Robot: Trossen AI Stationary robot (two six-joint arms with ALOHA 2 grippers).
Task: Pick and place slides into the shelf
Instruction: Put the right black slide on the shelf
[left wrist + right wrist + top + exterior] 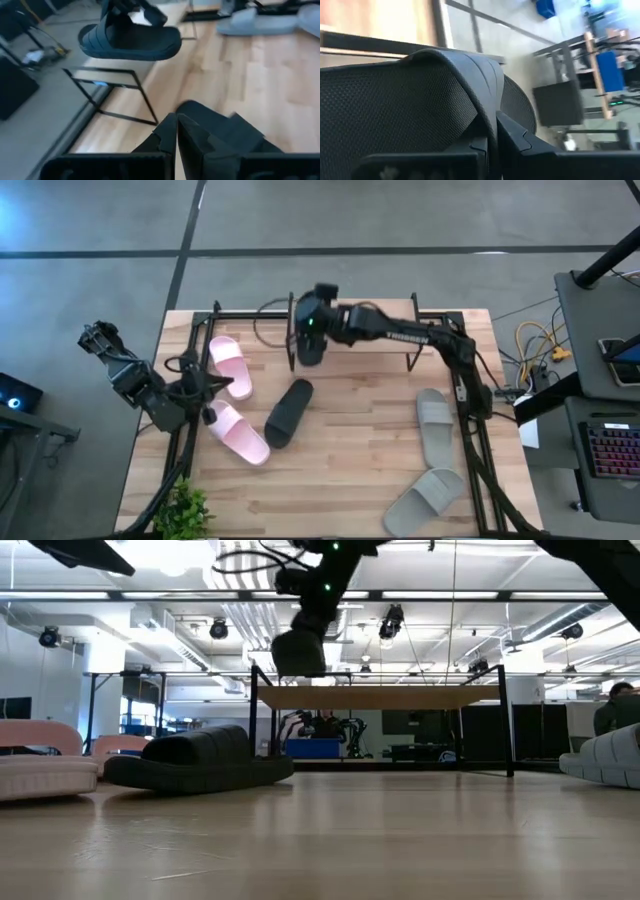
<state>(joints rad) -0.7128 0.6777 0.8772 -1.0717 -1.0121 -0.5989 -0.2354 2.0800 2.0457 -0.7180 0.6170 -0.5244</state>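
A black slide (131,41) hangs in the air over the left end of the shelf (400,697), at the table's far edge; my right gripper (492,137) is shut on it. It also shows in the low view as the slide (299,652), above the height of the shelf's board. A second black slide (288,412) lies flat mid-table. My left gripper (176,134) is shut, holds nothing, and waits at the table's left edge beside two pink slides (230,367) (240,435). My right gripper pinches the wide strap of the black slide (481,107) between its two fingers. In the left wrist view the fingers come down on the strap (125,15) slanting from above. The slide hangs below them roughly level, sole down, clear of table and shelf.
Two grey slides (435,425) (425,498) lie at the table's right side, near the right arm's base. A small green plant (185,510) stands at the near left corner. Dark rails run along the table's left and right edges.
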